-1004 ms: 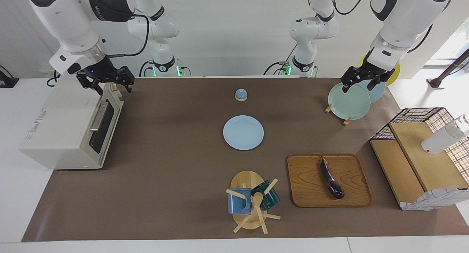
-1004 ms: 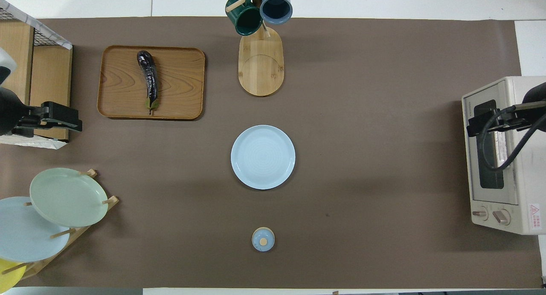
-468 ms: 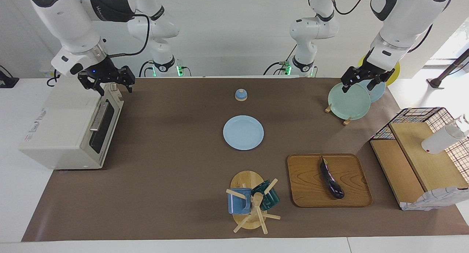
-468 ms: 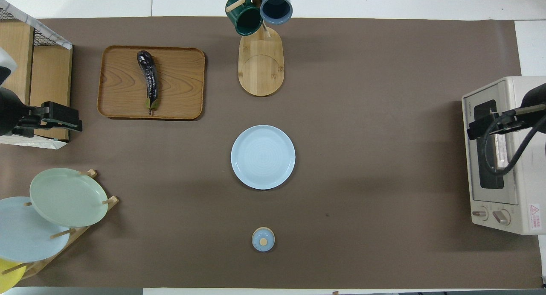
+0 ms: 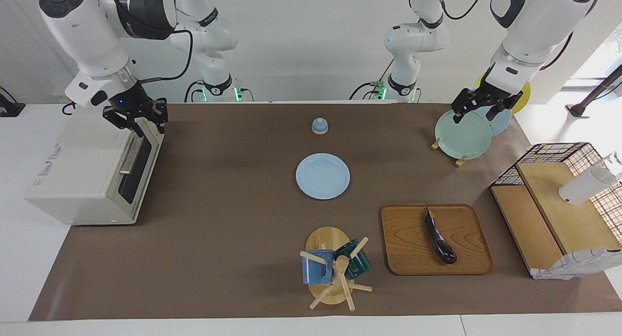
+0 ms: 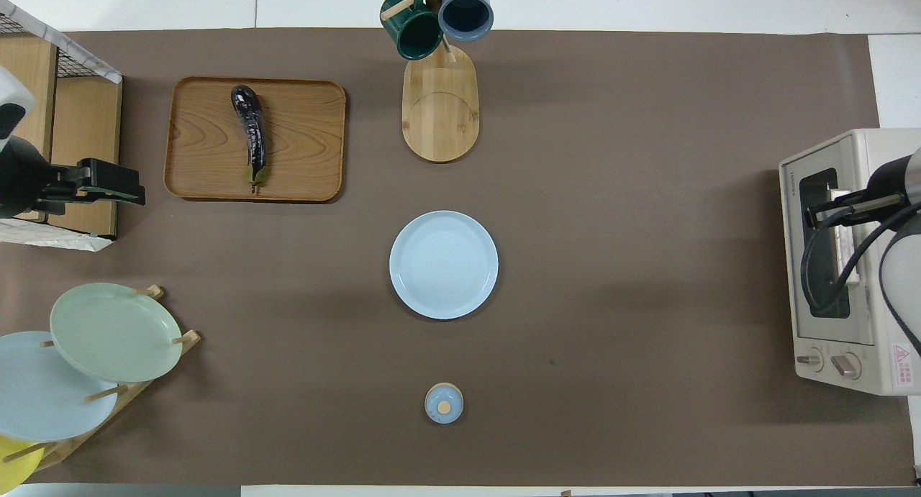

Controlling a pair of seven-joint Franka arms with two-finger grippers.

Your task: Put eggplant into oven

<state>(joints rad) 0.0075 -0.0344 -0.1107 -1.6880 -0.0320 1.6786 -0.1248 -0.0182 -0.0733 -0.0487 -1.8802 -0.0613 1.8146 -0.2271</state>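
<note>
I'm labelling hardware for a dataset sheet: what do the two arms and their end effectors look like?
Both arms are glossy white with rounded segments and dark grey-black joint bands. Loose black cables run along each. The right end effector and left end effector are black, angular linkages on a silver wrist ring. A small blue light glows on the right wrist, and green lights glow at both bases.

A white table (image 5: 19, 258) carries a brown mat (image 5: 218, 229) that covers most of its top, leaving white strips along the edges. A plain white wall (image 5: 311, 34) rises at the table's edge by the robots. Daylight enters through a window (image 5: 607, 49) at the left arm's end.
</note>
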